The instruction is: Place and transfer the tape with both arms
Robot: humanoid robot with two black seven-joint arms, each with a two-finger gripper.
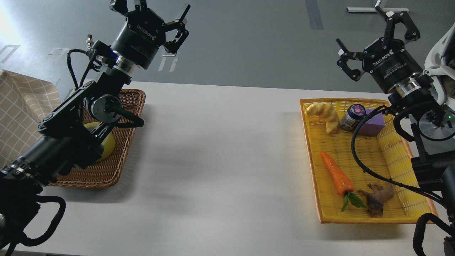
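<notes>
The yellow tape roll [108, 144] lies in the brown wicker basket [124, 142] at the table's left; my left arm hides most of it, only a yellow edge shows. My left gripper [151, 14] is raised high above the basket's far end, fingers spread, open and empty. My right gripper [373, 39] is raised above the far end of the yellow tray [355, 217], fingers spread, open and empty.
The yellow tray at the right holds a carrot [337, 173], a yellow croissant-like toy [323, 112], a small jar [350, 116], a purple block [371, 125] and a brown figure [378, 197]. A checked cloth [21, 106] lies at the far left. White table [220, 153] between basket and tray.
</notes>
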